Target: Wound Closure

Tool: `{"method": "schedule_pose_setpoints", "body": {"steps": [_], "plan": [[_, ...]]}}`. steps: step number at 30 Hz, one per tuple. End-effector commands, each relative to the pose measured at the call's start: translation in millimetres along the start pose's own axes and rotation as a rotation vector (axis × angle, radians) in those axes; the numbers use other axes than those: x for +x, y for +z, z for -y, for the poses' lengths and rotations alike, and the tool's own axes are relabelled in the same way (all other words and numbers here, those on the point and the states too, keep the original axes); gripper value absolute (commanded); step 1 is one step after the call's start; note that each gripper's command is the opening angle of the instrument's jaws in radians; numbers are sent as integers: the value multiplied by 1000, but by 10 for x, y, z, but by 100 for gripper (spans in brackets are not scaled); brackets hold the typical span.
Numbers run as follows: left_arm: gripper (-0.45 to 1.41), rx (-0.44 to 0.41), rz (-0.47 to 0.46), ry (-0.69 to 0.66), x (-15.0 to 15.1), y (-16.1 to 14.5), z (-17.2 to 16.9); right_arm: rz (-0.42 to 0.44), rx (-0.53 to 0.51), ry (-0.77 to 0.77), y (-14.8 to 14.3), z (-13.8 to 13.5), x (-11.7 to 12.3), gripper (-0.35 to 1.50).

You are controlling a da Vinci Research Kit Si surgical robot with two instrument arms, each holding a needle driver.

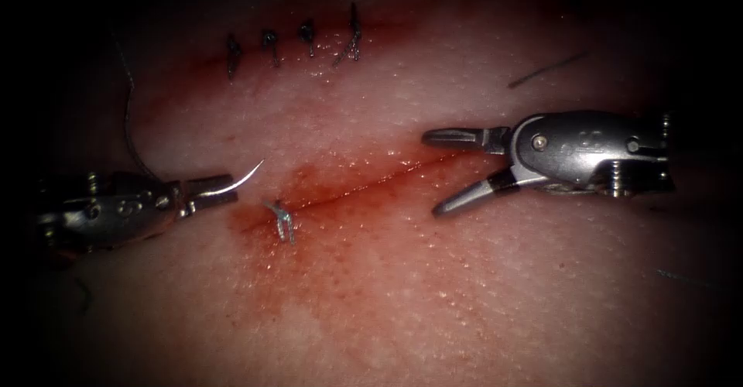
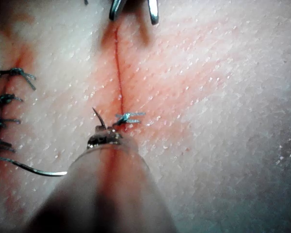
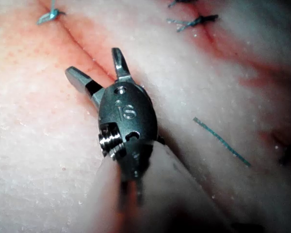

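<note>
My left tool (image 1: 210, 189) comes in from the left with its jaws shut on the curved needle (image 1: 246, 176), a short way back from the tip. The tip points up and right, free above the tissue (image 1: 402, 279) just left of the cut's left end. Dark thread (image 1: 128, 124) trails up from this tool. The left wrist view shows the same jaws (image 2: 105, 138) and the needle (image 2: 97, 118) beside a knotted stitch (image 2: 128, 117). My right tool (image 1: 433, 174) stands open and holds nothing, one jaw on each side of the cut's (image 1: 364, 186) right end; its jaws (image 3: 94, 65) are wide apart.
One knotted stitch (image 1: 283, 221) sits at the cut's left end, with red fluid (image 1: 309, 182) around it. Higher up lies a second, closed cut with several stitches (image 1: 294, 42). A loose cut thread end (image 1: 546, 70) lies above the right tool.
</note>
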Motion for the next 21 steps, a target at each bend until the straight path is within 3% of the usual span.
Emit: {"method": "schedule_pose_setpoints", "body": {"steps": [1, 4, 5, 6, 7, 10, 12, 13, 18, 21], "plan": [[-45, 0, -26, 42, 13, 3, -9, 9, -47, 4, 8, -4, -3, 128], [-45, 2, -64, 88, 30, -3, -12, 1, -73, 16, 5, -12, -2, 125], [-45, 8, -80, 103, 37, -5, -13, -12, -77, 20, 2, -14, -2, 118], [-45, 13, -94, 113, 42, -6, -14, -31, -69, 22, -2, -15, -4, 99], [-45, 30, -118, 143, 53, -9, -15, -33, -61, 38, -8, -17, -5, 96], [-45, -35, -203, 233, 75, -4, -24, -30, -45, 109, -14, -18, -6, 96], [-45, -142, -350, 320, 89, 9, -38, -62, 21, 200, -11, -9, -7, 89], [-45, -164, -381, 349, 92, 13, -41, -74, 30, 212, -10, -7, -7, 89], [-45, -194, -442, 455, 100, 25, -50, -119, 30, 241, 0, -7, 1, 98], [-45, -214, -474, 489, 103, 29, -54, -182, 81, 299, 11, -4, 3, 98]]}}
